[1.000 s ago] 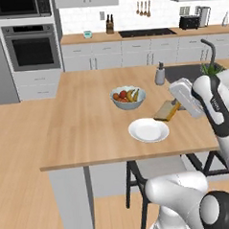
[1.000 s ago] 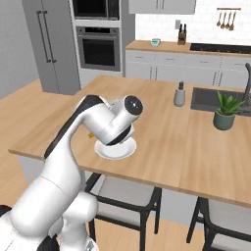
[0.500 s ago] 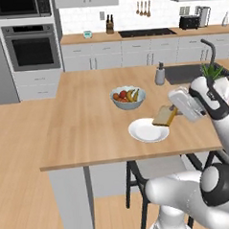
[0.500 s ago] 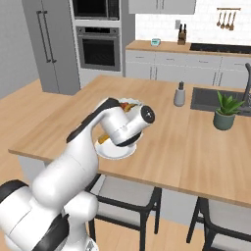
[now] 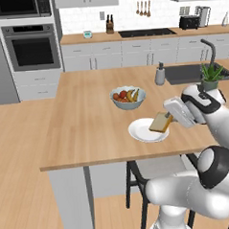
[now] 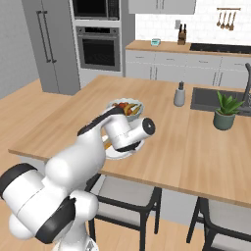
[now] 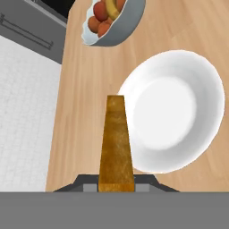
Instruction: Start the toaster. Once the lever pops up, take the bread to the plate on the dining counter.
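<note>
I hold the bread clamped edge-on in my gripper, its long axis reaching out from the fingers at the near rim of the plate on the wooden surface, apparently just above it.

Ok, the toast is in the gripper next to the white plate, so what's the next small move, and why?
Probably shift the gripper a little further over the plate and lower it before letting go. The bread is clamped on edge, tilted, at the plate's near rim rather than its middle; in the hand view it hangs mostly over the counter, just at the rim. Released now, it might tip onto the dining counter.
</note>
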